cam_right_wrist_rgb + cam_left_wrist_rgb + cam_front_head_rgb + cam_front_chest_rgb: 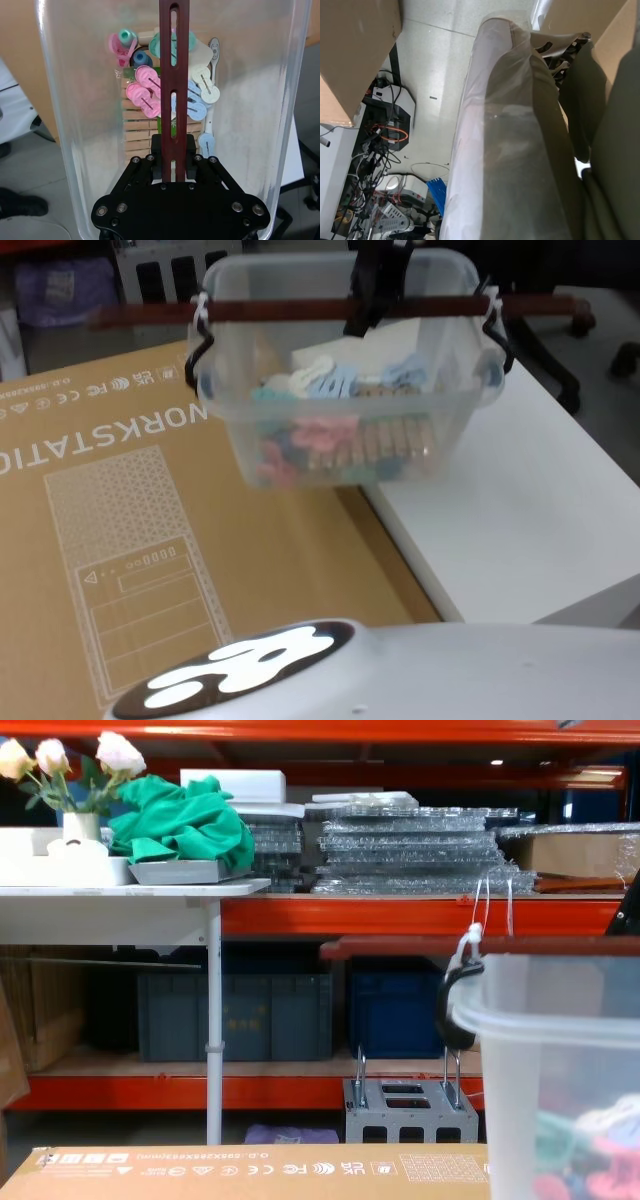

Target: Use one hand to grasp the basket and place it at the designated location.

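Fingers [156, 149] of the right gripper [173, 150] are clamped on the slotted red-brown handle [300, 310]. The basket [340, 440], a clear plastic tub with black clips, carries pastel and wooden pegs [145, 95]. It hangs over the edge of the cardboard box [120, 540], beside the white table [520, 500]. Box print reads "WORKSTATIO", cut off at 1 end.

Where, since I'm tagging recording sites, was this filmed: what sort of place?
Probably a warehouse or storeroom: orange-red steel racking holds blue-grey crates and stacks of wrapped goods, and the right tool holds the basket by its handle near a big cardboard carton.
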